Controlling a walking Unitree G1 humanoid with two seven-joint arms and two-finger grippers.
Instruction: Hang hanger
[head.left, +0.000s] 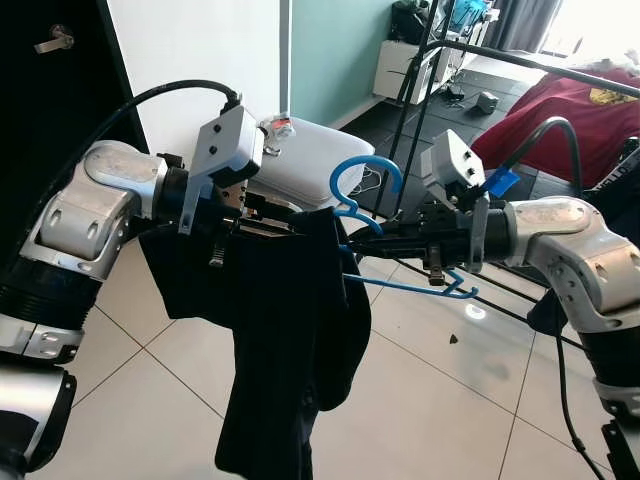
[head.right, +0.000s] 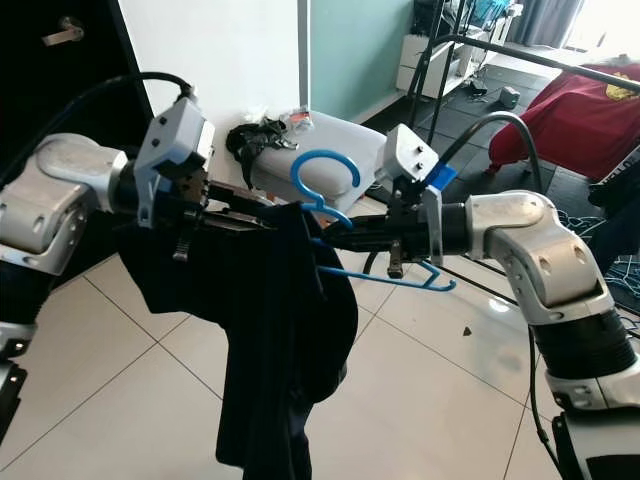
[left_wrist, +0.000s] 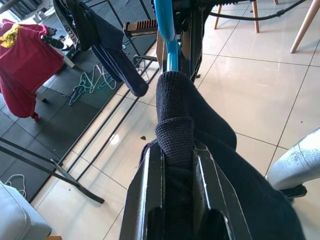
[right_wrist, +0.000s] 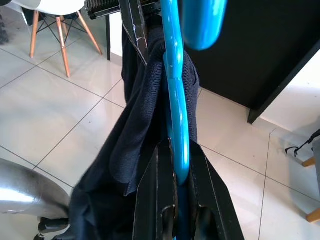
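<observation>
Blue plastic hanger (head.left: 365, 215) — stiff, light — hangs mid-air between the arms, right gripper (right_wrist: 176, 165) clamped on its bar. Left gripper (left_wrist: 176, 155) pinches the limp dark knit garment (head.left: 290, 340) — best held by its rigid frame.

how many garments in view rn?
3: dark knit garment on the blue hanger between both grippers; red shirt behind the rack and navy item on it. More may be hidden.
</observation>
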